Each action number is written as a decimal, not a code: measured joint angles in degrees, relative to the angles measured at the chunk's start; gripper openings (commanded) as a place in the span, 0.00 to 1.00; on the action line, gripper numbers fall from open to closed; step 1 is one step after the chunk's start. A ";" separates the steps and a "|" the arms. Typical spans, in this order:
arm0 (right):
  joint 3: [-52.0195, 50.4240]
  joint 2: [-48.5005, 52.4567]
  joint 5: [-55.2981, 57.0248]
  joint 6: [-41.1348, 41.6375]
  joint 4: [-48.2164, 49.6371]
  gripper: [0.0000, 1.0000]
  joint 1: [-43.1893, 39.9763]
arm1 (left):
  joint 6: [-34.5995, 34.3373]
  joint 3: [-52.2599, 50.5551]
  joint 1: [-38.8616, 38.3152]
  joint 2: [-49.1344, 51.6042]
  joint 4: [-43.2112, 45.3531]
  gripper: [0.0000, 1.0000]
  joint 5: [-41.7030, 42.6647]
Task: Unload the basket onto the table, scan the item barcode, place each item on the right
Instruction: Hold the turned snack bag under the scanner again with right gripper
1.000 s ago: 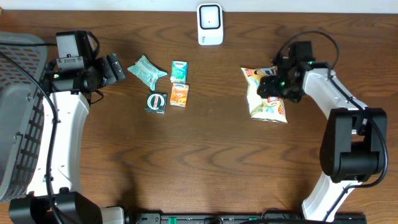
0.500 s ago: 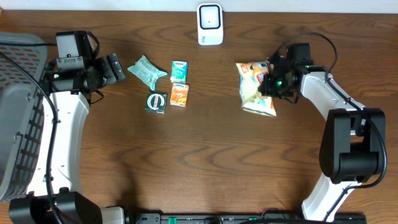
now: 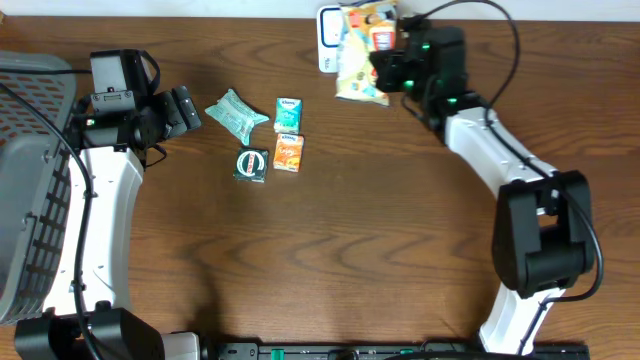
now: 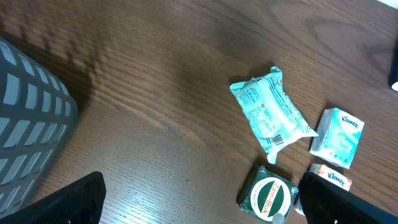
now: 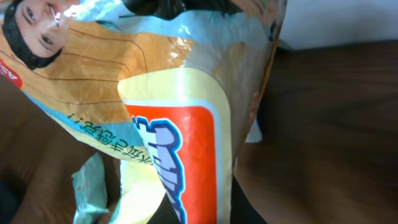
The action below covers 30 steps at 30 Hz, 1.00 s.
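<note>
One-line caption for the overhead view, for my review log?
Right gripper holds snack bag at the scanner; left gripper open beside four small packs.

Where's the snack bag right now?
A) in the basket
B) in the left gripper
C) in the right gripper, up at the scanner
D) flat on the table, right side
C: the right gripper is shut on the bag and holds it partly over the scanner in the overhead view.
</note>
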 measured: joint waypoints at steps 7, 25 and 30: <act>10.86 0.76 10.43 -3.15 -4.63 0.01 3.26 | 0.00 0.00 0.00 0.00 0.00 0.98 0.02; 44.00 26.08 23.41 -17.09 -25.77 0.01 7.82 | 0.00 0.00 0.00 0.00 0.02 0.98 0.02; 44.54 25.92 25.68 -19.23 -25.24 0.01 9.05 | 0.00 0.00 0.00 0.00 0.00 0.98 0.02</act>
